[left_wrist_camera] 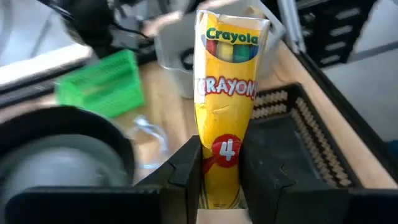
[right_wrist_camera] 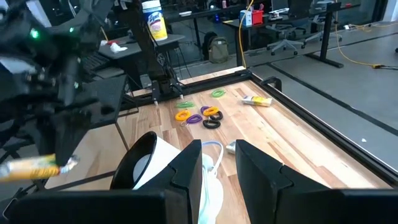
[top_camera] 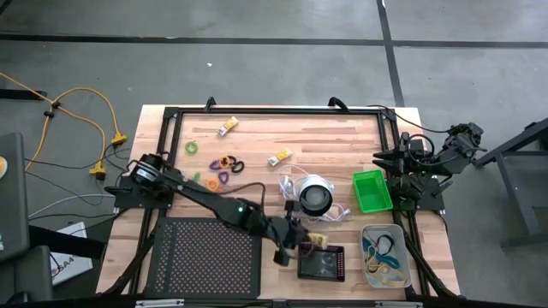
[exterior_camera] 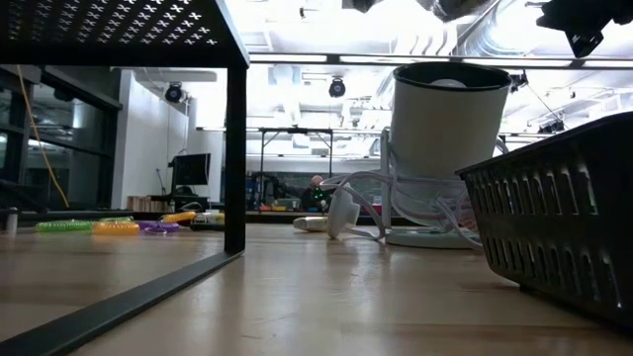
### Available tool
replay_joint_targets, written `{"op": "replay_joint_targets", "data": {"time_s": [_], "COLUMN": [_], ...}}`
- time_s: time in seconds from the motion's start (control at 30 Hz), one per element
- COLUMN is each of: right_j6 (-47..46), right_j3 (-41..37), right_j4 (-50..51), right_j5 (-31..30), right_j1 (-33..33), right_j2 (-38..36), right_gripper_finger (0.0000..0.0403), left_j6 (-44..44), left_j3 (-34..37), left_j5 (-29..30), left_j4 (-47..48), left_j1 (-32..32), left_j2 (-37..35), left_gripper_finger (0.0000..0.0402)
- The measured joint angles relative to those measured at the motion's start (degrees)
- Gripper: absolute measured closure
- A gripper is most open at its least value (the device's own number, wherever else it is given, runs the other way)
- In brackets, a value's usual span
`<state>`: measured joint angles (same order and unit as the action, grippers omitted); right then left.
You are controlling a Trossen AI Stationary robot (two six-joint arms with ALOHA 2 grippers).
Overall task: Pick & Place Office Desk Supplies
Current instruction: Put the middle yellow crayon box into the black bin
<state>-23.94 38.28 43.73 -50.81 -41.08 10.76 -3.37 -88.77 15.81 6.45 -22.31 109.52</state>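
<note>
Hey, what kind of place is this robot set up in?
Probably a robotics lab or workshop: bare concrete floor around the wooden table, office chairs and workbenches behind, exposed ceiling ducts overhead.

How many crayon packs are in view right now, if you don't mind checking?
3: one crayon pack held in the left gripper above the black tray; two loose on the table, and. Others may be hidden.

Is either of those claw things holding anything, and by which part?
Yes: the left gripper clamps a yellow Crayola crayon pack near its bottom end. The right gripper holds nothing.
</note>
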Motion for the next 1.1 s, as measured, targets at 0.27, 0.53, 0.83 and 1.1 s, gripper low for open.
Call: {"op": "replay_joint_targets", "data": {"time_s": [0.27,0.53,0.83,1.1], "right_j6": [0.00,0.00,0.00,0.00], "right_j3": [0.00,0.00,0.00,0.00], "right_j4": [0.00,-0.01,0.04,0.04], "right_j5": [0.01,0.02,0.03,0.01], "right_j1": [0.00,0.00,-0.01,0.00], "right_j2": [0.00,0.00,0.00,0.00], "right_gripper_finger": [0.0317,0.0317,0.0317,0.0317], "left_j6": [3.43,3.84,4.41,6.31], "left_j3": [0.09,0.07,0.07,0.07], "left_j5": [-6.89,-9.98,-13.09,-14.46], "left_j4": [-4.46,-9.63,-13.08,-13.67], "left_j1": [-1.26,-1.22,-1.22,-0.72], "left_j2": [4.88,8.41,12.04,13.04], "left_gripper_finger": [0.0314,0.0314,0.0314,0.0314]}}
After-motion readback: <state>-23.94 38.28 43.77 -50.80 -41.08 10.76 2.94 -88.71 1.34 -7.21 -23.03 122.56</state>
